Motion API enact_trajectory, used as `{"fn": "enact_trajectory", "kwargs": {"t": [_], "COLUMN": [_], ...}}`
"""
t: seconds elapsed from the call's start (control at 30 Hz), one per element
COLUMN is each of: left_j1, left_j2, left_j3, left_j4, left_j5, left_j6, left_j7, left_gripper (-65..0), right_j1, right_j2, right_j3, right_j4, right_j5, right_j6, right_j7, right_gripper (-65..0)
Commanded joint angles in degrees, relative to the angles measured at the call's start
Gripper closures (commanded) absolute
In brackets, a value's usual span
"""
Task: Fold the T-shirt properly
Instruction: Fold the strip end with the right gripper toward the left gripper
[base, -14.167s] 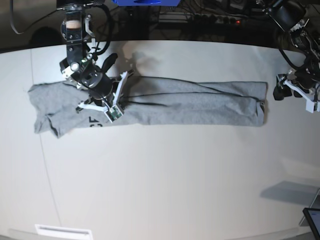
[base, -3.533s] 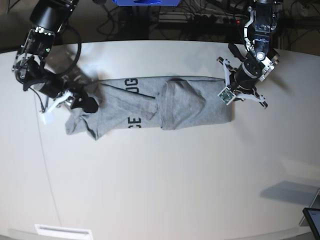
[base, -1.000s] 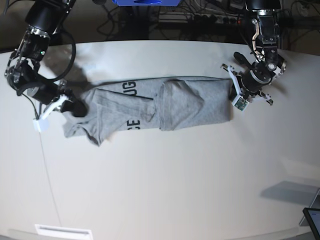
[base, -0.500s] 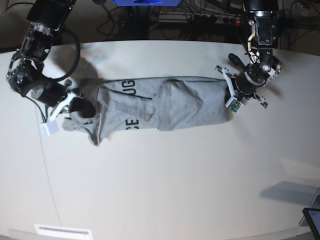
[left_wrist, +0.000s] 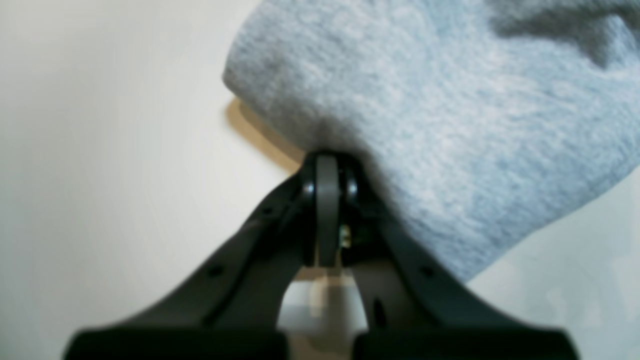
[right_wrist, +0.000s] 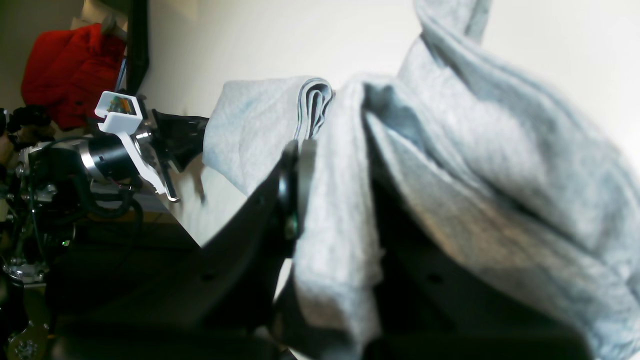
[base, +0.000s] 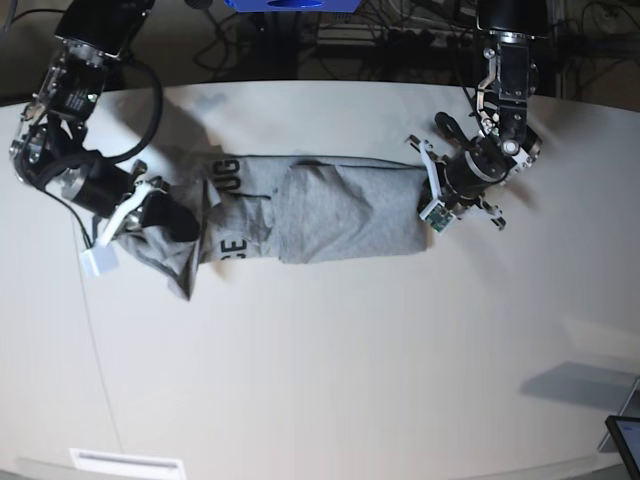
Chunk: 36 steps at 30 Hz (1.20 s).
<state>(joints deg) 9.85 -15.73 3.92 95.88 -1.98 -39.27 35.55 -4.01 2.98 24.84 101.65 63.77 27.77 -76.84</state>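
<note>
The grey T-shirt (base: 300, 205) lies as a long, folded band across the far half of the white table (base: 330, 370), with 2 arms at its 2 ends. In the base view the right gripper (base: 165, 215), on that view's left, is clenched on the bunched end of the shirt, where cloth hangs in a loose point toward the near side; black capital letters (base: 232, 205) show on the shirt just beside this end. The right wrist view confirms the grasp: grey fabric (right_wrist: 350, 210) passes between the dark fingers (right_wrist: 290, 200) and drapes over them, and a rolled fold (right_wrist: 312, 107) is visible beyond. The left gripper (base: 440, 195), on the base view's right, meets the opposite end of the shirt. In the left wrist view its jaws stand fully closed at the tip (left_wrist: 327, 185), which touches the lower edge of a rounded fold of cloth (left_wrist: 450, 125); whether any fabric is pinched there cannot be told. A small dark object (base: 625, 440) sits at the table's near right corner.
</note>
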Motion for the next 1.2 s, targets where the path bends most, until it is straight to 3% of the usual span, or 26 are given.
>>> {"fn": "enact_trajectory", "kwargs": {"t": [0.0, 0.2, 0.4, 0.57, 0.77, 0.9, 1.17], "left_j1": [0.0, -0.9, -1.3, -2.1, -3.6, -4.5, -6.0], "left_j2": [-0.2, 2.8, 3.2, 3.1, 4.3, 4.8, 5.7], "left_j3": [0.2, 1.0, 6.0, 10.0, 10.5, 10.9, 16.9], "left_j4": [0.3, 0.2, 0.2, 0.2, -3.3, -5.9, -6.5], "left_j5": [0.2, 0.2, 0.3, 0.3, 0.3, 0.3, 0.3], "left_j6": [-0.7, -0.7, -0.7, 2.6, 2.7, 2.7, 3.5], "left_j7": [1.1, 1.2, 1.2, 1.2, 1.2, 1.2, 1.2], "left_gripper": [0.0, 0.0, 0.0, 0.0, 0.0, 0.0, 0.0], "right_j1": [0.5, 0.3, 0.2, 0.2, 0.2, 0.2, 0.2], "right_j2": [0.2, -0.8, -0.9, -1.2, -2.2, -2.2, -2.3], "right_j3": [0.1, 0.0, 0.0, 0.0, 0.0, 0.0, 0.0], "right_j4": [1.2, 1.3, 1.3, 1.3, 1.3, 1.2, 0.7], "right_j5": [1.9, 3.4, 4.6, 4.7, 4.8, 9.1, 9.6], "right_j6": [0.1, 0.1, 0.1, 0.1, 0.3, 0.2, 0.2], "right_j7": [1.0, 1.0, 1.0, 1.0, 0.9, 0.9, 1.0], "right_gripper": [0.0, 0.0, 0.0, 0.0, 0.0, 0.0, 0.0]}}
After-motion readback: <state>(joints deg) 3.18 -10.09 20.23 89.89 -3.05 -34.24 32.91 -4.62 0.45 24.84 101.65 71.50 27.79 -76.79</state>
